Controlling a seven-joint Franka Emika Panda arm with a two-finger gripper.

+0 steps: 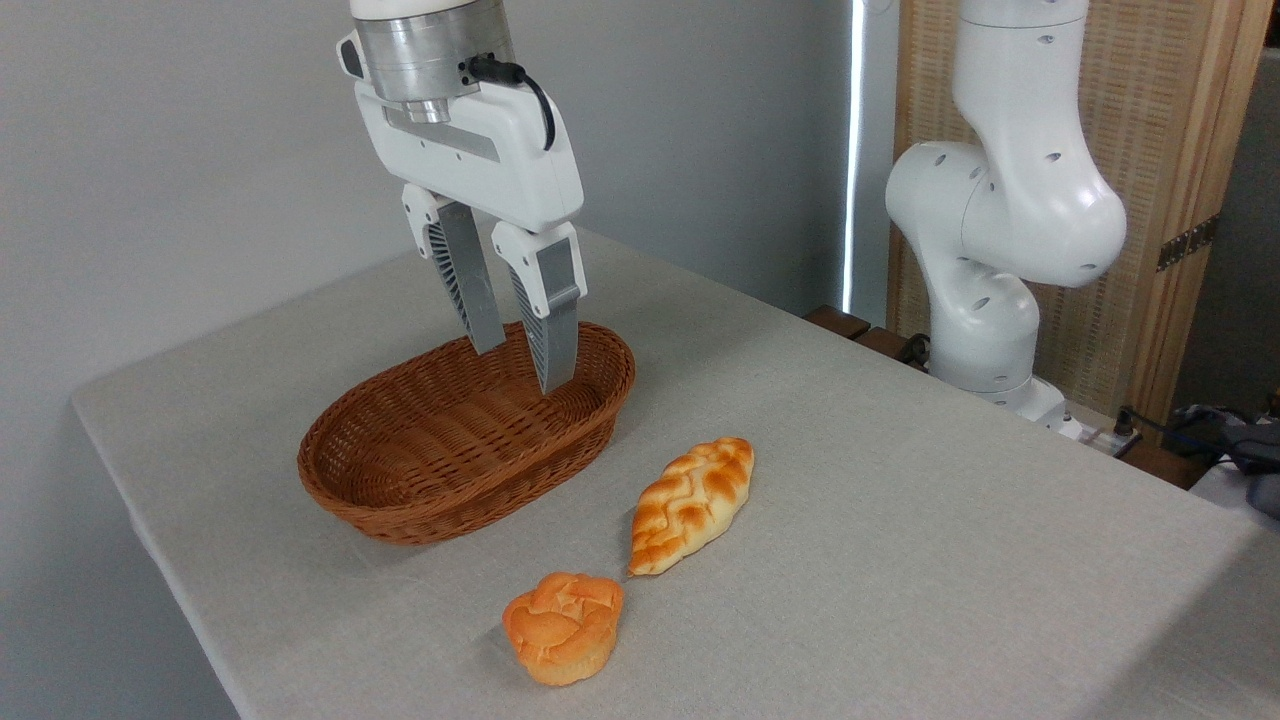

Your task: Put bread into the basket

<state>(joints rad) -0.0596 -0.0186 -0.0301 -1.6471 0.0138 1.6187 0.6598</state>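
Observation:
The bread [692, 503], a golden braided loaf with pointed ends, lies on the grey tablecloth just right of the basket [345, 478]. That basket is an oval reddish-brown wicker one and holds nothing. Above its far end hangs my gripper [522, 368], open, with nothing between its fingers. The fingertips sit well above the height of the basket's rim, up and to the left of the bread and apart from it.
A round orange muffin-shaped bun [561, 626] sits near the table's front edge, just below the loaf. The robot's white base [990, 290] stands at the table's far right. The table edge runs close along the front left.

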